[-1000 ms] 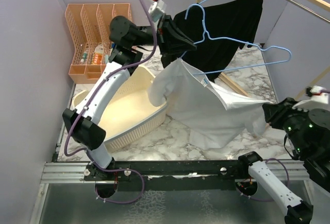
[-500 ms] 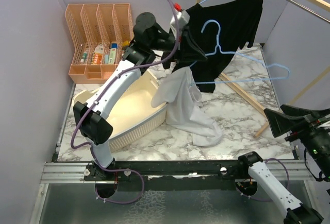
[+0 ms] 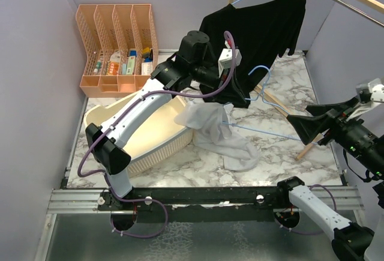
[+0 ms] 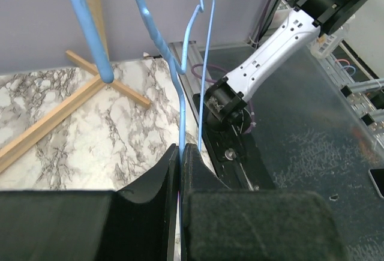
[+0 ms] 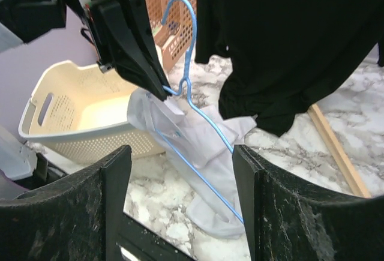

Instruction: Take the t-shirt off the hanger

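T-shirt [image 3: 219, 134] lies crumpled on the bench [image 3: 276, 156], just beside the right end of the basket [image 3: 114, 130], with the hanger [image 3: 264, 131] tilted over it.

The left gripper [image 4: 181, 152], just past that same end of the basket, has its fingers clamped together on the blue hanger's wire neck. The white cloth touches the basket's rim and seems caught on the hanger's lower arm, though folds hide the wire there. The right gripper [image 5: 180, 153] hovers well apart from the basket, its fingers part open with the hanger's lower wire between them.
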{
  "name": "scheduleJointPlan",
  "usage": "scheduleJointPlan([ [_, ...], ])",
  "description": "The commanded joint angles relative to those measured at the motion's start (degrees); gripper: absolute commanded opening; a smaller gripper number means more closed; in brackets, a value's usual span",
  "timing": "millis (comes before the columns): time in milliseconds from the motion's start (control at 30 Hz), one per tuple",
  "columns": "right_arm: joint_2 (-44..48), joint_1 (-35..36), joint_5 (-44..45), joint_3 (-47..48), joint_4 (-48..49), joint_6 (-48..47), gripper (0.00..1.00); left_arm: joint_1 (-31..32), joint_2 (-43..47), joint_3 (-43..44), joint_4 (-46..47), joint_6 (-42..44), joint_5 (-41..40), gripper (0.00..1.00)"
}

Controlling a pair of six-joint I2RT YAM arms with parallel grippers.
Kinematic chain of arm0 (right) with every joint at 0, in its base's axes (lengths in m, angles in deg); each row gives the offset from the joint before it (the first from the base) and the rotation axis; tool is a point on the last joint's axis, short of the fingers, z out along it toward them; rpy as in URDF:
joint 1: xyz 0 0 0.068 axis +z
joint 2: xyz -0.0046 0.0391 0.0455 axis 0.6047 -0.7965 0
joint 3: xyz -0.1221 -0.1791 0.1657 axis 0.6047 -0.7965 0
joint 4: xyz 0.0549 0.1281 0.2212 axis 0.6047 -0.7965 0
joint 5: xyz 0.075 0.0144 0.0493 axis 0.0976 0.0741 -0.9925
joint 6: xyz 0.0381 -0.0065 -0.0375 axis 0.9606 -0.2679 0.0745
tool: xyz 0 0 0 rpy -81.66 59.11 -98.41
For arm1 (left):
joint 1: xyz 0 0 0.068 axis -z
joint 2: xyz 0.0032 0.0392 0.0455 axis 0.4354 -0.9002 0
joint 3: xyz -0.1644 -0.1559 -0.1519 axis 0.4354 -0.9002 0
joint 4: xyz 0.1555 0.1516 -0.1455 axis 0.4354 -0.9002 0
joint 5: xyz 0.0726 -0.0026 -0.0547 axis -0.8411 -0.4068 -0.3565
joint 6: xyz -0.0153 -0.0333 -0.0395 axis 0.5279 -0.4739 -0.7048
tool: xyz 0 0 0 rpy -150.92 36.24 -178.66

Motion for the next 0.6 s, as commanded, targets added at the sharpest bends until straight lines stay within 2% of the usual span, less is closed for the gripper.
scheduleJointPlan([
  [0,-0.19,-0.2,-4.79,-2.6,-3.66,-1.22,0.68,0.09,2.55,3.19,-5.43,5.41,3.64,0.0],
  [133,0.53,-0.2,-5.09,-4.73,-3.73,-1.92,0.67,0.09,2.54,4.87,-7.88,7.22,5.12,0.0],
  [400,0.91,0.48,-5.49,-6.76,-3.52,-2.7,0.64,0.09,5.96,2.95,-5.36,5.85,11.56,0.0],
  [500,0.97,0.75,-6.96,-7.06,-3.17,-2.93,0.62,0.05,8.37,-1.92,3.44,-0.81,15.11,0.0],
  [567,0.93,0.92,-8.79,-7.39,-2.82,-3.1,0.55,0.08,10.62,-7.79,18.23,-11.5,17.58,0.0],
])
